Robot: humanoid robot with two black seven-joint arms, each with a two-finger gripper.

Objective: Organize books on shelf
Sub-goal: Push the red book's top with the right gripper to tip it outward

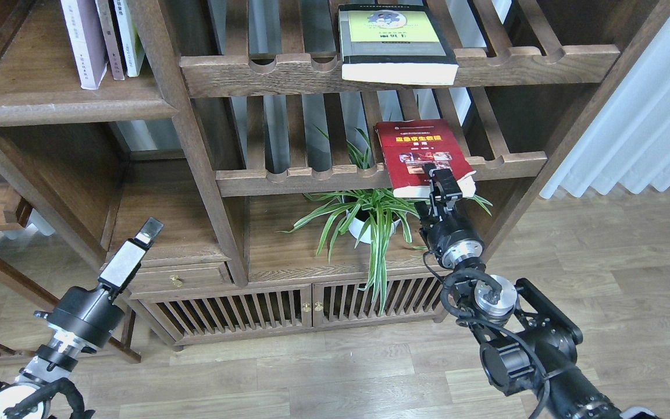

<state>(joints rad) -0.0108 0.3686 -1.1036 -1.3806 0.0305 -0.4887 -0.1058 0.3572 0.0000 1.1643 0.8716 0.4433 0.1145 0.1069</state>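
Note:
A red book (413, 154) with a yellow title lies flat on the middle slatted rack and overhangs its front rail. My right gripper (441, 181) is closed on the book's near edge, one finger on top of the cover. A thick grey-black book (396, 43) with a yellow-green panel lies flat on the upper slatted rack. A pale lavender-white book (84, 41) stands upright on the solid dark-brown shelf (67, 107) at the upper left, next to two other upright books. My left gripper (144, 235) hangs low at the left, far from all books, seen side-on.
A spider plant in a white pot (364, 224) stands on the board below the red book, close under my right wrist. A drawer (181, 278) and slatted cabinet doors (312, 305) lie below. A white curtain (643, 116) hangs at the right over wooden floor.

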